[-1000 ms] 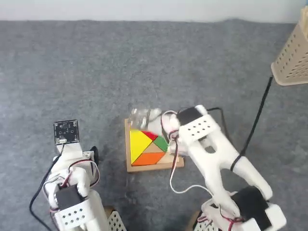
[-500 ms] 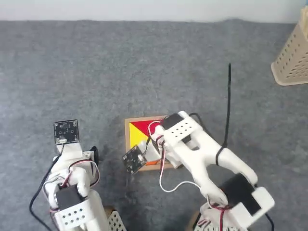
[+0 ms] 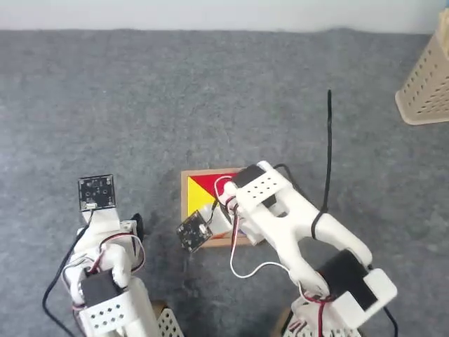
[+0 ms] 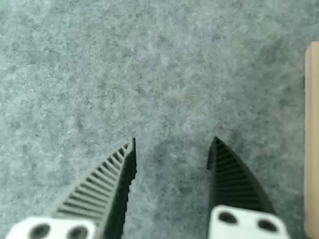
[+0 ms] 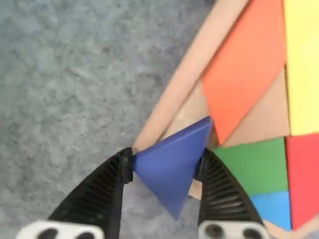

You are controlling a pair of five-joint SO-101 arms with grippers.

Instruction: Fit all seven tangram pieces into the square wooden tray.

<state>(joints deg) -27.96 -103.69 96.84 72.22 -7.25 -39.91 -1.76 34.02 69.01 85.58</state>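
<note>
- High view: two white arms stand on one grey carpeted worktop [image 3: 140,105]. The left arm [image 3: 105,277] is folded at the near edge, well apart from the one square wooden tray [image 3: 184,200]. The right arm [image 3: 280,210] leans over the tray and covers its right side. In the uncovered part lie one flat red piece [image 3: 217,184] and one flat yellow piece [image 3: 198,203], touching each other. One beige slotted basket [image 3: 428,77] stands at the far right edge, with one black cable [image 3: 328,140] between it and the tray.
- Left wrist view: the left claw [image 4: 173,149] is spread wide with nothing between its jaws, above bare worktop. The tray's rim [image 4: 311,139] lies off to one side of it.
- Right wrist view: the right claw [image 5: 165,164] is closed partway onto one dark-blue triangular piece [image 5: 169,174], a jaw pressed to each side. The triangle overlaps the tray's rim [image 5: 189,69] near a corner, one tip close to the flat orange piece [image 5: 244,59]; whether it rests on the tray cannot be told. Six pieces count here: the gripped triangle, plus five in the tray, namely orange, yellow [image 5: 301,64], one flat green piece [image 5: 251,167], red [image 5: 301,179] and one flat light-blue piece [image 5: 271,209]. Bare tray floor shows between orange and green.
</note>
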